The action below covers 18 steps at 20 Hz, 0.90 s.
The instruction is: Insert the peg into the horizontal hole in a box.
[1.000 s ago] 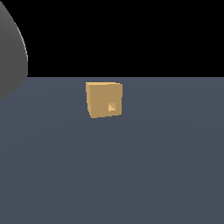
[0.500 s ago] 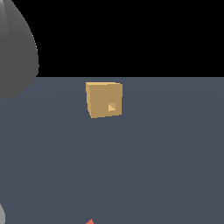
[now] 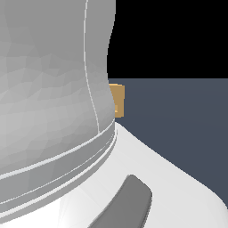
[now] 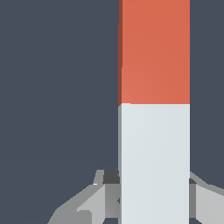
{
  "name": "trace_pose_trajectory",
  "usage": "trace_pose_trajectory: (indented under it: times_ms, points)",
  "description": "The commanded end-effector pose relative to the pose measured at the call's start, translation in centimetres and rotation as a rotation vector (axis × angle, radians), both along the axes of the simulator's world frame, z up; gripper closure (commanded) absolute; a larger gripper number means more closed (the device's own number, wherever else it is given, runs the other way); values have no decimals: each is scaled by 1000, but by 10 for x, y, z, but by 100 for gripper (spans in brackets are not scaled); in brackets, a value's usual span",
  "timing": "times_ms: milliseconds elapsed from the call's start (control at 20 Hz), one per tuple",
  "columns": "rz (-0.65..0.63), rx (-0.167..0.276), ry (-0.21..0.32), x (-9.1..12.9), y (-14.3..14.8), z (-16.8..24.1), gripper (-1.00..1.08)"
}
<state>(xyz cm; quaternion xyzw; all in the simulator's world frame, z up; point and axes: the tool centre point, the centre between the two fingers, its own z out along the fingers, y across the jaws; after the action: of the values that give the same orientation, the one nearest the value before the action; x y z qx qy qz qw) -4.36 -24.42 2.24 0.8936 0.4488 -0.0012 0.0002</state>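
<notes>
Across the exterior view's left, most of the frame is filled by the pale grey body of the arm (image 3: 49, 102), seen very close, with a dark grey curved strip on its white lower casing. Just past the arm's edge, toward the middle of that view, a narrow sliver of the box (image 3: 117, 100) is seen standing on the dark blue-grey floor (image 3: 178, 120); only its tan, orange-brown side strip is shown, the rest being hidden behind the arm. A faint lighter mark is visible low on that sliver, but whether it belongs to the hole cannot be told, and nothing can be seen inside the box. On the wrist view, the peg (image 4: 154, 109) is shown as a long square-sectioned bar, its near half white and its far half orange-red, the two colours meeting at a straight line about midway along what is seen. Its long axis is seen running straight away from the gripper (image 4: 154, 197), orange-red end outermost, over bare floor. The grey fingers (image 4: 87, 205) are seen at either side of the white end, pressed against it, so the peg is clamped between them.
</notes>
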Motion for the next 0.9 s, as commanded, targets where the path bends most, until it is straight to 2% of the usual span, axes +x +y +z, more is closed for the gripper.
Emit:
trace_pose_trajectory:
  times_ms: [0, 200, 400, 600, 850]
  points:
    - [105, 0, -2, 27, 32, 4, 108]
    - [278, -1, -2, 63, 89, 8, 108]
    - [442, 0, -2, 87, 148, 12, 108]
    - [599, 0, -2, 100, 208, 16, 108]
    - [787, 1, -2, 103, 281, 21, 108]
